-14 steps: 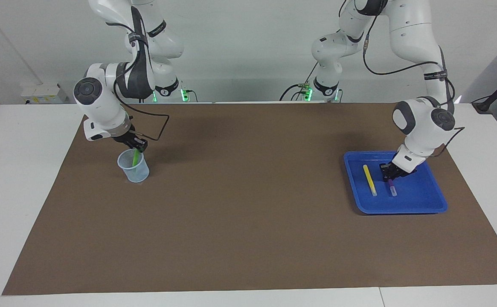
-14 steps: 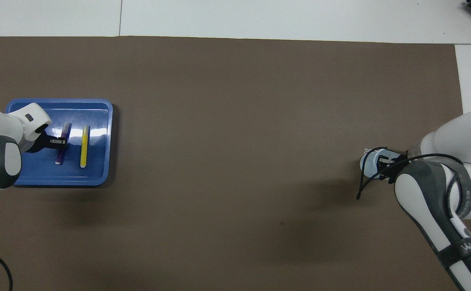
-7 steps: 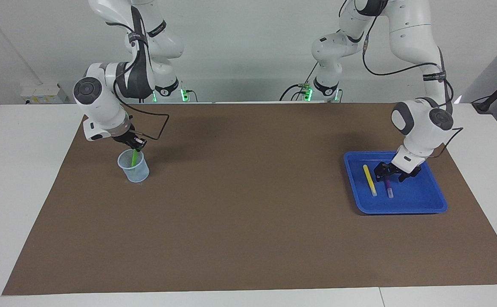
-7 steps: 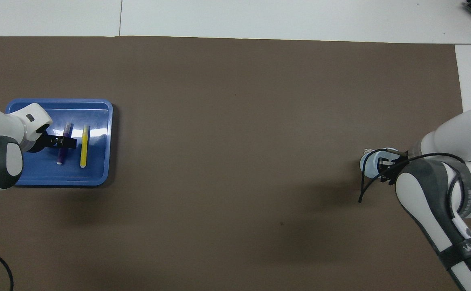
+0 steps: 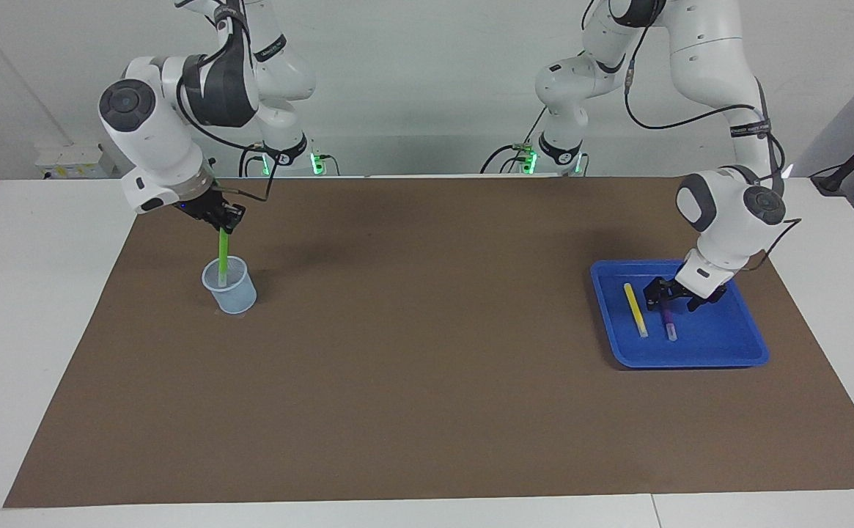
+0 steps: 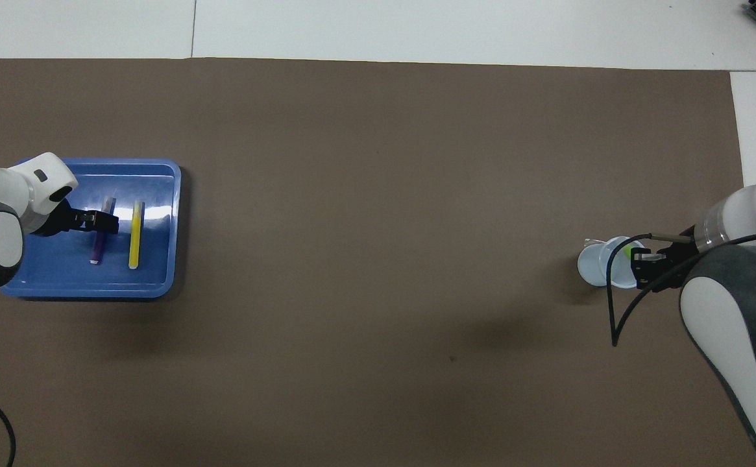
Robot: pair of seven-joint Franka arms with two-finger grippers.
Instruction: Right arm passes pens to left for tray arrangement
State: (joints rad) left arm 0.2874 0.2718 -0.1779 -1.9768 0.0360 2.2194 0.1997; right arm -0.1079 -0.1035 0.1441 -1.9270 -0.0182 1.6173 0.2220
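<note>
The right gripper is clamped on the top end of the green pen, which hangs nearly upright with its lower end inside the cup at the right arm's end of the mat; holding it by the top leaves most of the shaft free, which I judge is meant to give the other arm something to take hold of at a handover; the upright hold also lets it come out of the cup without catching the rim.

The left gripper is low over the tray at the left arm's end, its fingers apart and straddling the purple pen near its upper end without gripping it; the pen lies flat on the tray floor, so this reads as a release just made.

The yellow pen lies just beside the purple one, toward the middle of the table, the two roughly parallel with pale tips pointing away from the robots; laying them side by side and apart leaves bare tray floor toward the table's end, likely room for the third.

Two of three pens look placed; the green one is the last; the left gripper must rise clear of the tray before it can receive it.
</note>
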